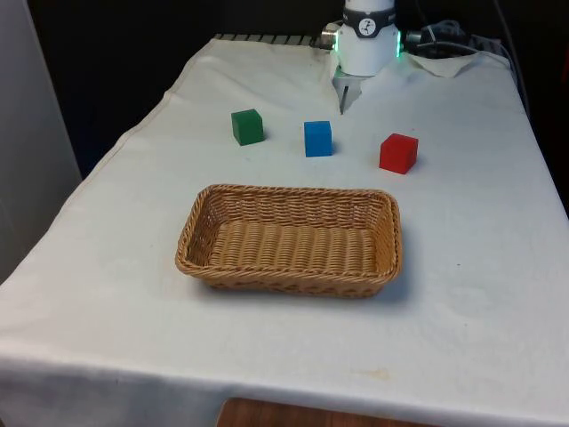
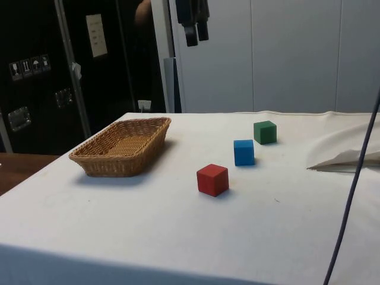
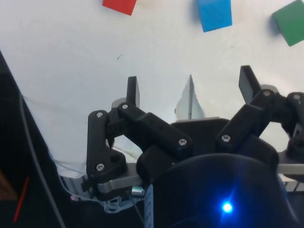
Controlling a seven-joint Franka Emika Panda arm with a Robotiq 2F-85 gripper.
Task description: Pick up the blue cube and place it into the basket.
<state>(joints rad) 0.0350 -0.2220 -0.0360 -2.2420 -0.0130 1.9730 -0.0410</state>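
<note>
The gripper (image 3: 190, 88) hangs high above the cloth with its fingers spread apart and holding nothing — the blue cube (image 1: 317, 138) sits on the table between green and red ones, at twelve o'clock from the basket (image 1: 289, 271).

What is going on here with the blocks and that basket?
A robot arm is about to start sorting. Its black end effector hangs open, holding nothing, above the white cloth-covered table. Three small cubes sit in a row on the cloth: a green cube, a blue cube and a red cube. The woven wicker basket beside them has nothing in it, so the blue cube has not been picked up yet.
</note>
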